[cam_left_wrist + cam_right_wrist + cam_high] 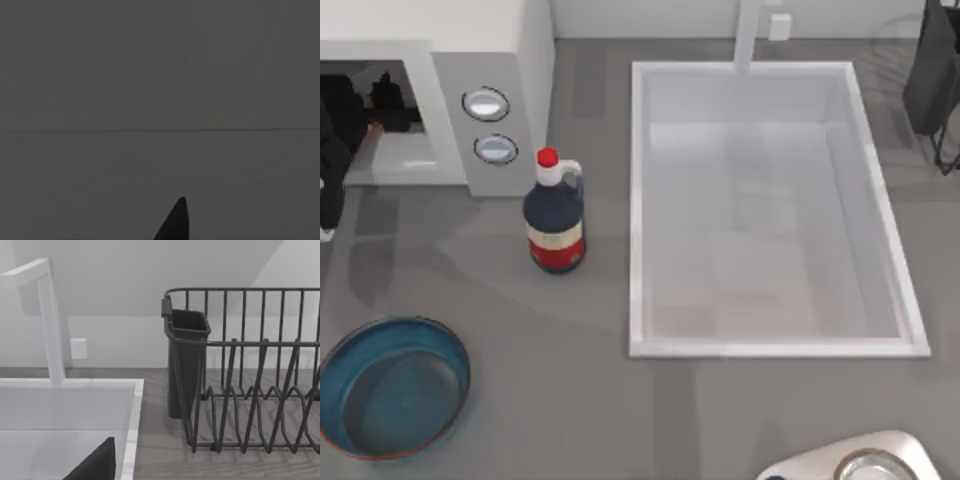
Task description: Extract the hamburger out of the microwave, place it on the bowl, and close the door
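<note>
The white microwave [490, 50] stands at the table's far left, its cavity open toward the front. My left arm reaches into that cavity, and its gripper [385, 100] is a black shape inside. The hamburger is mostly hidden and the door is out of view. The teal-blue bowl [390, 385] with a reddish rim sits empty at the near left, well in front of the microwave. The left wrist view is dark. A dark part of my right gripper [95, 465] shows by the sink's right edge in the right wrist view, idle.
A dark bottle [555, 215] with a red cap stands just right of the microwave's knobs. A large white sink [765, 345] with a faucet [50, 320] takes up the centre right. A black dish rack [245, 370] is at the far right, and a shiny metal round thing [865, 465] at the near right.
</note>
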Controlling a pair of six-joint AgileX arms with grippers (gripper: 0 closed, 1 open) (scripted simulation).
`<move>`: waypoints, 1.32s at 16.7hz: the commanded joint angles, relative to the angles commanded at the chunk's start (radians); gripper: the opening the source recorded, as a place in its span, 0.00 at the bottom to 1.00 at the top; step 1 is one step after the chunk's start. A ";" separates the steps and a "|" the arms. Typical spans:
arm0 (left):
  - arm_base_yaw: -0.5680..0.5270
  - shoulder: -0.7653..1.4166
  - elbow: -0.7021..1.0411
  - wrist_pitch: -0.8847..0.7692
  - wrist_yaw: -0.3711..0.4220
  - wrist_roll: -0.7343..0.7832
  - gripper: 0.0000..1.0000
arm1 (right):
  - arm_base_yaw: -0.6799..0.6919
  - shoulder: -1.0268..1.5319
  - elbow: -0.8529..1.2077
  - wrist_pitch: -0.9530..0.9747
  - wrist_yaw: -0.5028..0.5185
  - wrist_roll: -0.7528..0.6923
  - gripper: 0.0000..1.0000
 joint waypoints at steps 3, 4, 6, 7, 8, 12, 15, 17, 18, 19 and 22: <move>0.016 -0.085 -0.241 0.137 0.015 0.004 0.00 | 0.000 0.000 0.000 0.000 0.000 0.000 1.00; 0.022 -0.113 -0.320 0.182 0.020 0.005 0.00 | 0.000 0.000 0.000 0.000 0.000 0.000 1.00; 0.032 -0.166 -0.463 0.267 0.029 0.008 0.00 | 0.000 0.000 0.000 0.000 0.000 0.000 1.00; 0.036 -0.189 -0.520 0.304 0.033 0.009 0.00 | 0.000 0.000 0.000 0.000 0.000 0.000 1.00; 0.040 -0.209 -0.569 0.337 0.037 0.010 0.00 | 0.000 0.000 0.000 0.000 0.000 0.000 1.00; 0.048 -0.249 -0.652 0.401 0.044 0.012 0.00 | 0.000 0.000 0.000 0.000 0.000 0.000 1.00; 0.048 -0.249 -0.652 0.401 0.044 0.012 0.00 | 0.000 0.000 0.000 0.000 0.000 0.000 1.00; 0.042 -0.249 -0.647 0.397 0.043 0.013 0.00 | 0.000 0.000 0.000 0.000 0.000 0.000 1.00; 0.042 -0.262 -0.647 0.384 0.043 0.013 0.00 | 0.000 0.000 0.000 0.000 0.000 0.000 1.00; 0.042 -0.286 -0.646 0.361 0.042 0.014 0.00 | 0.000 0.000 0.000 0.000 0.000 0.000 1.00; 0.042 -0.394 -0.648 0.254 0.041 0.014 0.00 | 0.000 0.000 0.000 0.000 0.000 0.000 1.00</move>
